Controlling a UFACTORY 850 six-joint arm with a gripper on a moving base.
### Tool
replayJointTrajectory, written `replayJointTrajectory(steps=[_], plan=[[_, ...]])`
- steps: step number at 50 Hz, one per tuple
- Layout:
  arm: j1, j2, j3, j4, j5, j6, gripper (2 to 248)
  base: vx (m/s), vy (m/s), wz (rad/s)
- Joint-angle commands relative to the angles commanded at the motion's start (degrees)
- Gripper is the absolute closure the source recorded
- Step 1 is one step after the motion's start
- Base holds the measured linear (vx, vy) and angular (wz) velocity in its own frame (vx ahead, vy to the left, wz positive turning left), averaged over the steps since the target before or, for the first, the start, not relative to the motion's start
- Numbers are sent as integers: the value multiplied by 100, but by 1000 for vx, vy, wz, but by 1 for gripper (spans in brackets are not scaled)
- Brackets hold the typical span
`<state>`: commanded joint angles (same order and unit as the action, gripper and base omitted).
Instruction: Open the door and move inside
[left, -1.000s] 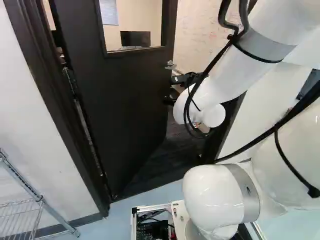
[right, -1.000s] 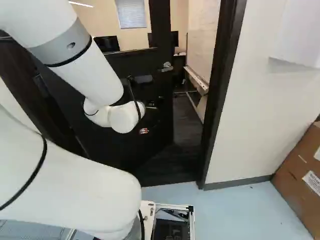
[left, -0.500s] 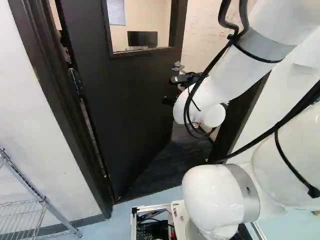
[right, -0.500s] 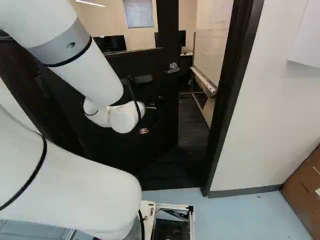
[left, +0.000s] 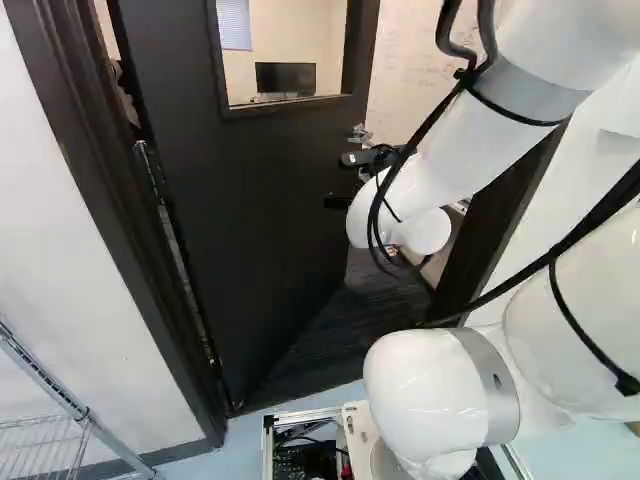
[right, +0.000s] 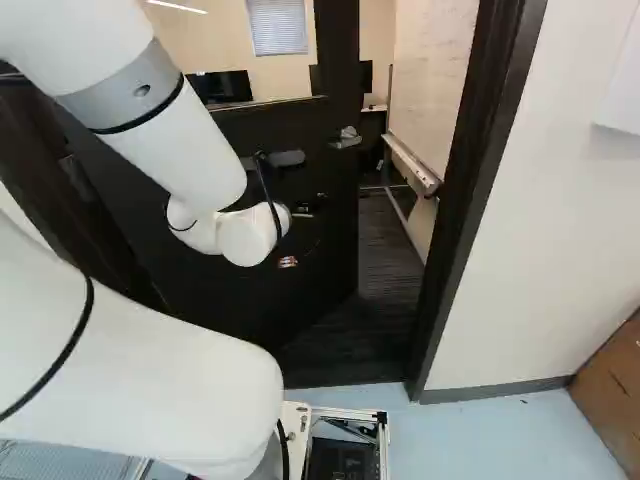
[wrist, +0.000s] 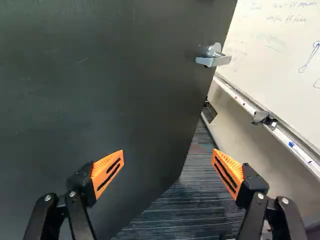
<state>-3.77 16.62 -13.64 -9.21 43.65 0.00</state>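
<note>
The gripper (left: 352, 180) reaches toward the dark door in the left base view, mostly hidden behind the white wrist. In the wrist view the gripper (wrist: 168, 164) stands wide open, nothing between its pads. The dark door (wrist: 100, 90), with a window in its upper part, stands ajar, swung away into the room. Its silver lever handle (wrist: 214, 56) sits near the free edge, ahead of the fingers and apart from them; the same handle (right: 346, 138) shows in the right base view. Whether the gripper touches the door cannot be told.
The dark door frame (right: 470, 200) rises right of the opening, beside a white wall (right: 560, 220). Inside are a whiteboard (wrist: 275, 55) with a tray and a monitor (left: 285, 77). Brown boxes (right: 615, 375) stand at the right; a wire rack (left: 45, 440) stands at the left.
The base has moved, turning somewhat left and slightly forward; door and frame have shifted rightward in the base views. The arm holds its pose against its lowest joint.
</note>
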Motion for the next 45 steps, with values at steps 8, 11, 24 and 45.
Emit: replayJointTrajectory(steps=[8, 11, 24, 45], plan=[[0, 0, 0, 0, 0, 0, 3, 58, 34, -9], [0, 0, 0, 0, 0, 0, 3, 59, 36, -8], [0, 0, 0, 0, 0, 0, 3, 55, 34, -9], [0, 0, 0, 0, 0, 0, 3, 56, 36, -8]])
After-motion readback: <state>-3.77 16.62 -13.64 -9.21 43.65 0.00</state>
